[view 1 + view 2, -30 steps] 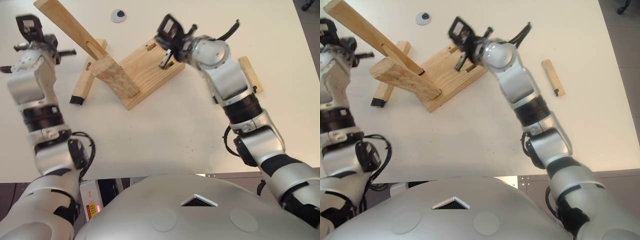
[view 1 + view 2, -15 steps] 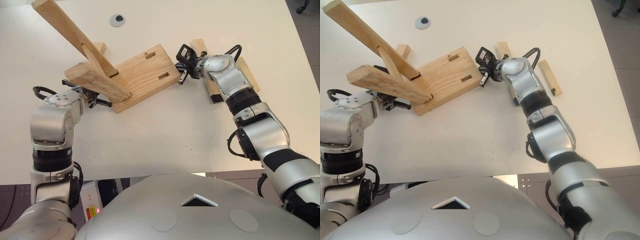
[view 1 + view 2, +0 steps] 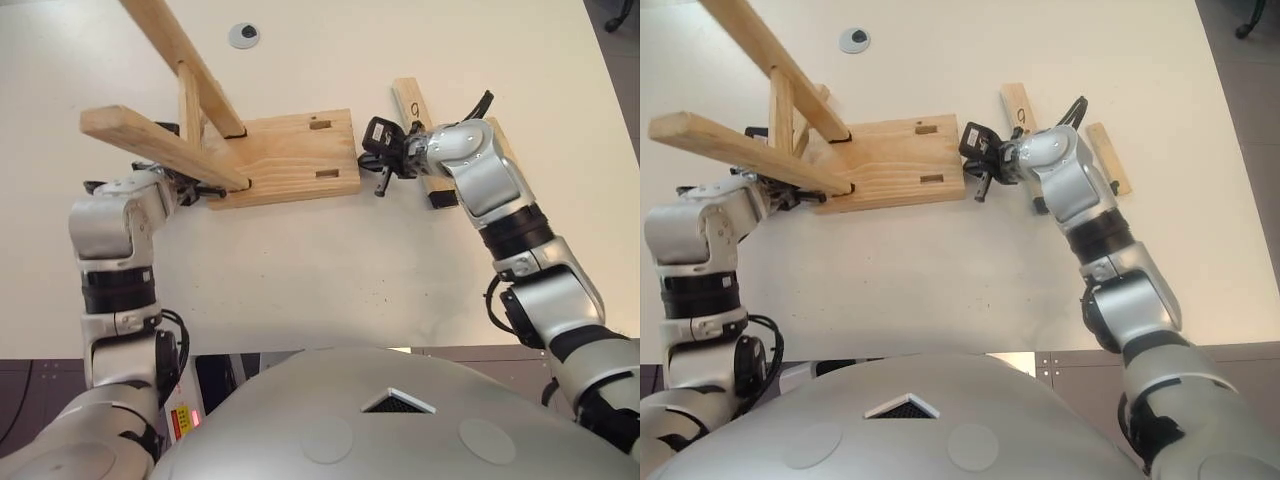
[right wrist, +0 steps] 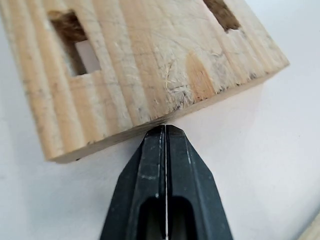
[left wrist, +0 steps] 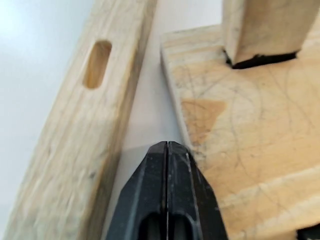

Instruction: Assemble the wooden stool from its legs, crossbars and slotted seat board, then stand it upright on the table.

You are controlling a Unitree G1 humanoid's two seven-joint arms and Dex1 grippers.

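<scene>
The slotted seat board (image 3: 295, 160) lies flat on the white table, with two legs (image 3: 178, 48) (image 3: 150, 142) plugged into its left end and sticking up at a slant. My left gripper (image 3: 212, 190) is shut, its tip (image 5: 166, 146) against the board's left edge. My right gripper (image 3: 381, 186) is also shut and empty; its tip (image 4: 164, 128) touches the board's right edge, close to two empty slots (image 4: 75, 36). Beside the board's left end lies a loose slotted leg (image 5: 75, 125).
Two more loose wooden pieces (image 3: 413, 108) (image 3: 503, 150) lie on the table to the right of the board, partly behind my right arm. A small round disc (image 3: 243, 36) sits at the back. The table's front edge (image 3: 330, 350) runs close to me.
The board with its two legs has swung round until it lies level with the table front. My left arm came down to its left edge, my right gripper went to its right edge.
</scene>
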